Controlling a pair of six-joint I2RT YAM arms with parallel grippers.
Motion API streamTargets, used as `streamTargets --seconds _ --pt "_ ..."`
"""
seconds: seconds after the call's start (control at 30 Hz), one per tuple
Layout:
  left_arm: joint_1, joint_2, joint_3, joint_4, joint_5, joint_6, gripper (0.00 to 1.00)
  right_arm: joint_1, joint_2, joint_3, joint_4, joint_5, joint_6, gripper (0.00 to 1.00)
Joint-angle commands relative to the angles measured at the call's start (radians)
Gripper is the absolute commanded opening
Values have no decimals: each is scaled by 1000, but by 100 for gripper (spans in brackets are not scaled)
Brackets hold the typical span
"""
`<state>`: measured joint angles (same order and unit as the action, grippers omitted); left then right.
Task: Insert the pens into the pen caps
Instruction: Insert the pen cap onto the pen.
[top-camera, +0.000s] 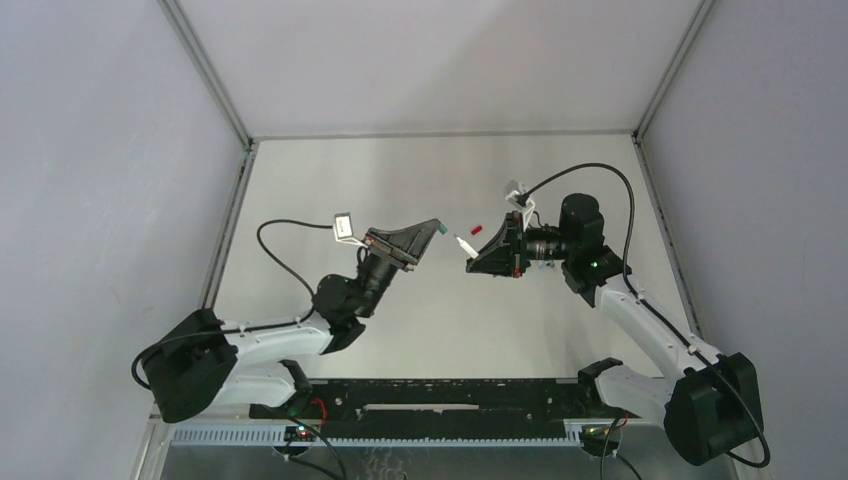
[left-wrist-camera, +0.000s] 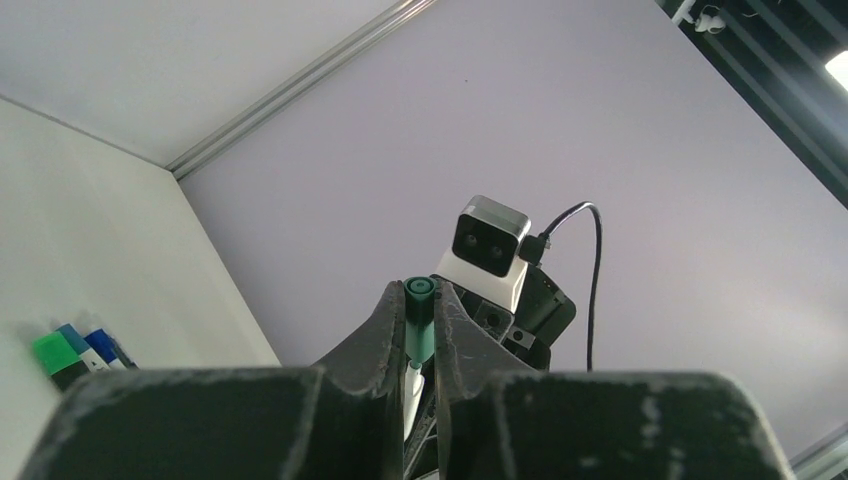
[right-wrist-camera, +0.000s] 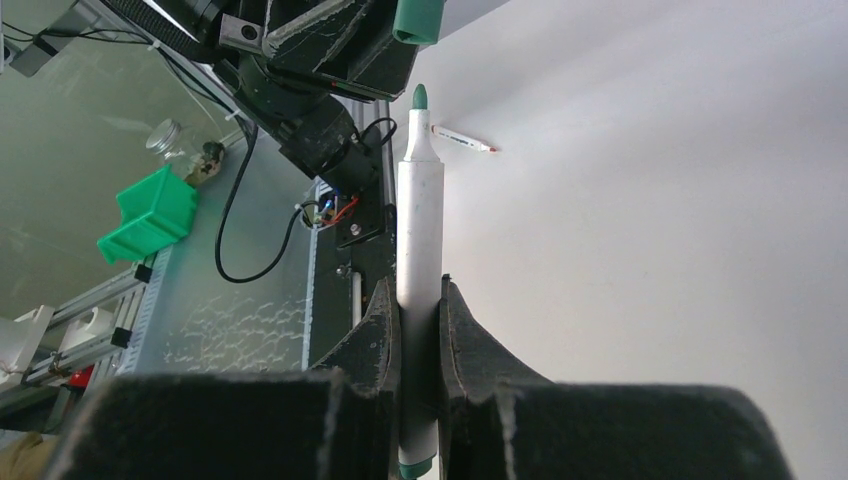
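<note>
My right claw (right-wrist-camera: 418, 300) is clamped on a white pen (right-wrist-camera: 419, 220), green tip pointing away. Just past the tip, not touching it, my left claw (left-wrist-camera: 421, 325) pinches a green cap (left-wrist-camera: 419, 292), both held above the counter (right-wrist-camera: 650, 250). Farther off, a red-ended pen (right-wrist-camera: 462, 139) lies on the counter.

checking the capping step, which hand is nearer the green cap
Left. Left hand grips the green cap; right hand faces it, holding the green marker, tip just short.
</note>
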<state>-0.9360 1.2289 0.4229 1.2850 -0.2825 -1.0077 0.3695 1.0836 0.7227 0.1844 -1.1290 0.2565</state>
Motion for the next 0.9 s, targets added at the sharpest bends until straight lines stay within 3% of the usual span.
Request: streamTargets --seconds 0.0,0.87 --pt "-9 16 32 54 -4 -14 0 13 -2 1 40 6 15 0" --pt "-19 66 52 105 9 -51 0 22 -7 1 35 19 14 0"
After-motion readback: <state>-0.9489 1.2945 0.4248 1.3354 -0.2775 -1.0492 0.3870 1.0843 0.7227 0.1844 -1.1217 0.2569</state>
